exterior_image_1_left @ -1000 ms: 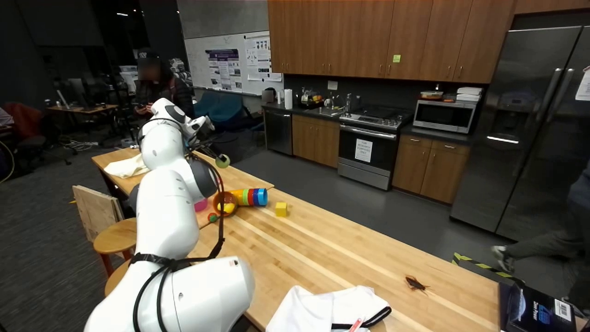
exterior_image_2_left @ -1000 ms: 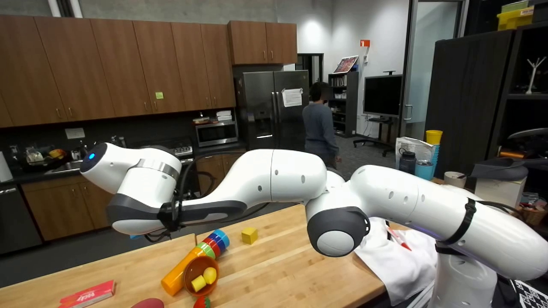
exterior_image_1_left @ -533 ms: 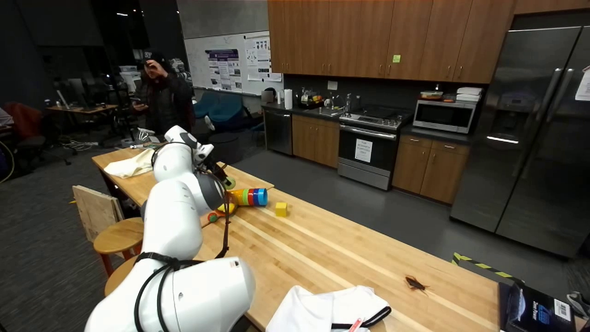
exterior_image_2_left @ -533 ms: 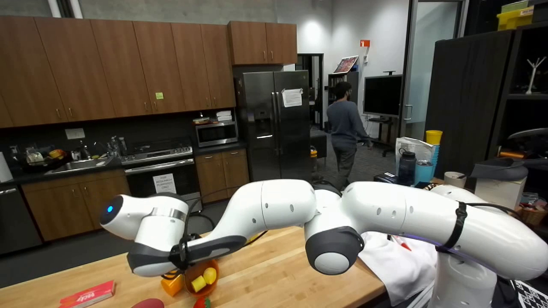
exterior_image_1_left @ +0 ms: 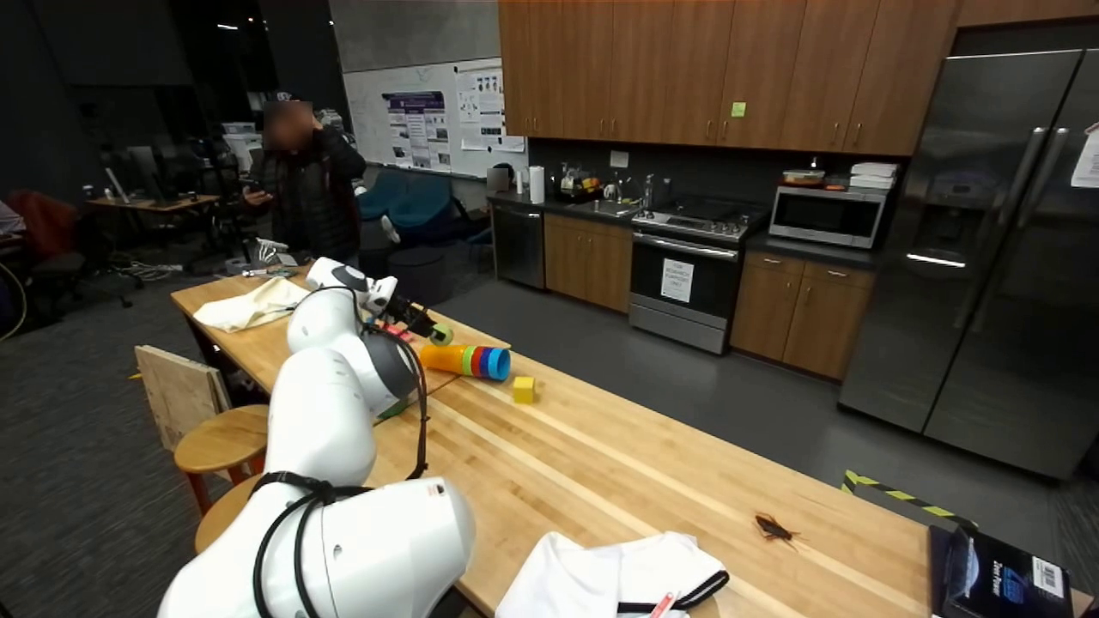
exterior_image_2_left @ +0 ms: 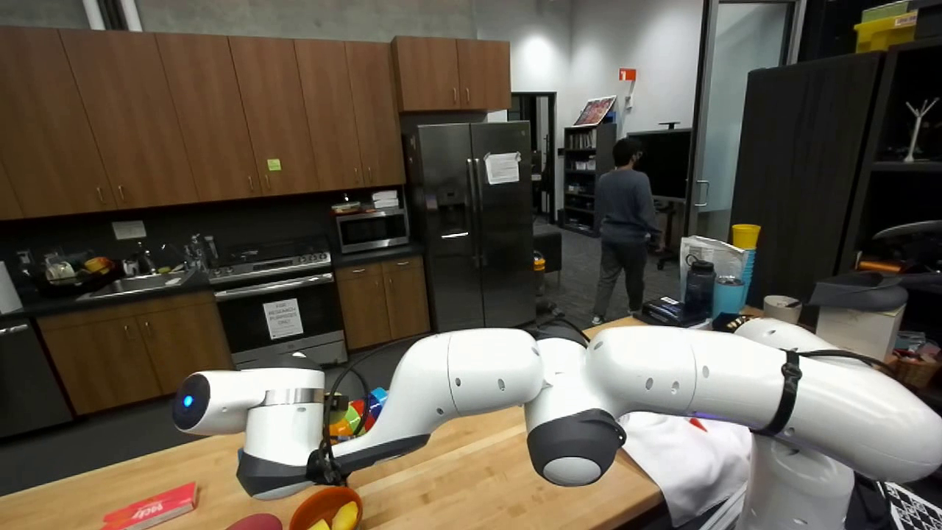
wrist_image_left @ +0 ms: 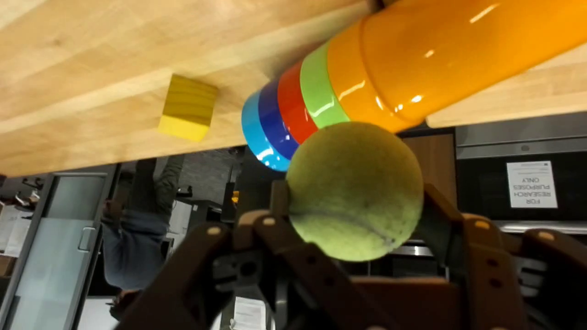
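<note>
A yellow-green tennis ball [wrist_image_left: 355, 192] is pinched between the fingers of my gripper [wrist_image_left: 360, 201] in the wrist view. Just beyond the ball lies a sideways stack of cups [wrist_image_left: 390, 68], orange with green, red, dark blue and light blue ends. The ball overlaps the stack in that picture; whether they touch I cannot tell. In an exterior view the ball [exterior_image_1_left: 441, 335] hangs at the gripper's tip, behind and above the cups [exterior_image_1_left: 464, 360]. A yellow wooden block [wrist_image_left: 188, 107] rests on the table past the light blue end. In an exterior view the arm hides the gripper and ball.
An orange bowl [exterior_image_2_left: 324, 508] with yellow pieces sits by the arm's wrist. A red box [exterior_image_2_left: 151, 508] and a dark pink object [exterior_image_2_left: 254, 523] lie left of it. White cloth [exterior_image_1_left: 610, 575] and a cockroach-like object [exterior_image_1_left: 774, 527] are nearer the base. A person [exterior_image_1_left: 300, 189] stands beyond the table.
The arm has come down and carried the ball toward the cups. The cup stack has shifted and turned slightly, and the orange bowl has slid away from it. Both people have moved.
</note>
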Motion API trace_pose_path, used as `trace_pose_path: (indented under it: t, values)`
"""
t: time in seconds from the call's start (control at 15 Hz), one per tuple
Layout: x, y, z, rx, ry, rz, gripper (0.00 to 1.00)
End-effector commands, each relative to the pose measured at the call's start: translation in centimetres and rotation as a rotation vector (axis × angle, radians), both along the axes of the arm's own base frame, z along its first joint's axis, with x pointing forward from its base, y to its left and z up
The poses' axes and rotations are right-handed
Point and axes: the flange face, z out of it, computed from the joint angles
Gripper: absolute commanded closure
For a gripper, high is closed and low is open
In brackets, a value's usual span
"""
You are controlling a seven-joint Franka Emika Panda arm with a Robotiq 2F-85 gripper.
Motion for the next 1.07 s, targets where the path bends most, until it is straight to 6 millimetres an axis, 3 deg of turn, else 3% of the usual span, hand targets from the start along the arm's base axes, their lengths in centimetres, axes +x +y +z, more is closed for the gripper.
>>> trace_pose_path:
  t: [0.0,0.2,0.4,0.8,1.0]
  values:
    - [0.0,0.7,4.8,-0.010,0.006,0.095,0.58]
    - [0.2,1.8,7.0,0.062,0.070,0.234,0.58]
    - [-0.6,3.2,7.3,0.098,0.153,0.369,0.58]
    - [-2.1,5.9,5.3,0.130,0.296,0.665,0.58]
    - [-2.6,7.0,3.1,0.110,0.327,0.826,0.58]
